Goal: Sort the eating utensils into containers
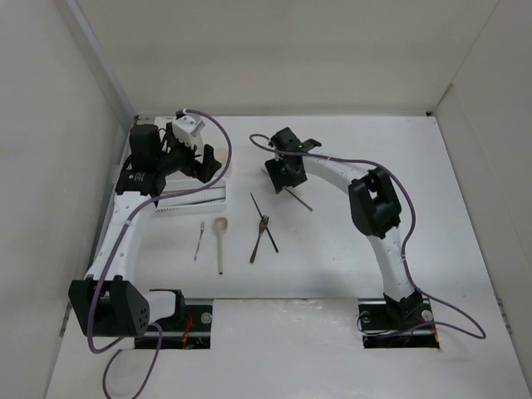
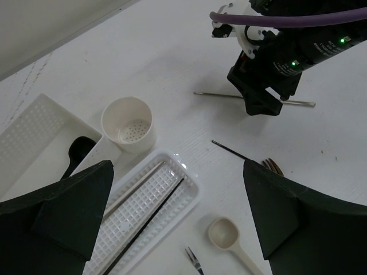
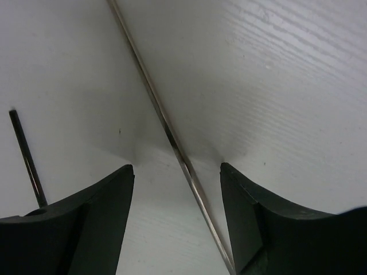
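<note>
My right gripper (image 3: 176, 167) stands open low over the table, its fingers either side of a thin silvery chopstick (image 3: 166, 123) without touching it. A dark chopstick (image 3: 26, 157) lies to its left. My left gripper (image 2: 178, 172) hangs open and empty above the ribbed tray (image 2: 189, 192), which holds a pale chopstick (image 2: 135, 186) and a dark one (image 2: 152, 215). A dark spoon (image 2: 77, 150) lies in the rectangular box (image 2: 31, 129), and the round cup (image 2: 127, 123) stands beside it. On the table are a pale spoon (image 1: 220, 241), a small metal fork (image 1: 199, 239) and a brown fork (image 1: 259, 237).
White walls close in the table on the left, back and right. Purple cables loop off both arms (image 1: 432, 312). The loose utensils lie in a row in the middle, between the two arm bases.
</note>
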Motion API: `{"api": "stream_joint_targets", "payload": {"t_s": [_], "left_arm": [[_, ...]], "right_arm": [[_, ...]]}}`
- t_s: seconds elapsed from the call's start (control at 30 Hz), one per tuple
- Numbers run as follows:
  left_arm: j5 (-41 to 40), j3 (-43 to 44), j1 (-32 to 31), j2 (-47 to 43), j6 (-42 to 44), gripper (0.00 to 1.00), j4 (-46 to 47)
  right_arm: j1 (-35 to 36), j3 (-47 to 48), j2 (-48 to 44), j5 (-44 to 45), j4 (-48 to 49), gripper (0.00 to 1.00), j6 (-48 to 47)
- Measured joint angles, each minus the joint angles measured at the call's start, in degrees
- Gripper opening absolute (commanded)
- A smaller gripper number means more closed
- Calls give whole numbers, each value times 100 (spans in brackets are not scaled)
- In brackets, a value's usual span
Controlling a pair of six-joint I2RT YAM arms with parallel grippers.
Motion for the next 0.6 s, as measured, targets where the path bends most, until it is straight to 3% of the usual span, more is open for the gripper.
{"api": "stream_joint_targets", "payload": {"t_s": [0.3,0.4,0.43,0.5,0.53,0.6], "left_arm": [[-131,-81,0,-118,0,96,24],[-179,-144,0,-160,0,96,70],[-188,-162,0,-175,0,96,66],[-203,-190,0,-190,0,96,103],[-208,-201,0,-195,0,96,107],[-219,-229,0,-203,0,96,118]], "right_arm": [[37,-297,-105,184,-61,61,-378],[39,-409,-164,199,-42,47,-492],[39,-413,-166,199,-42,28,-511],[37,-413,-166,192,-44,6,-514],[37,-413,-166,184,-44,0,-520],[37,-424,-168,184,-37,0,-507]]}}
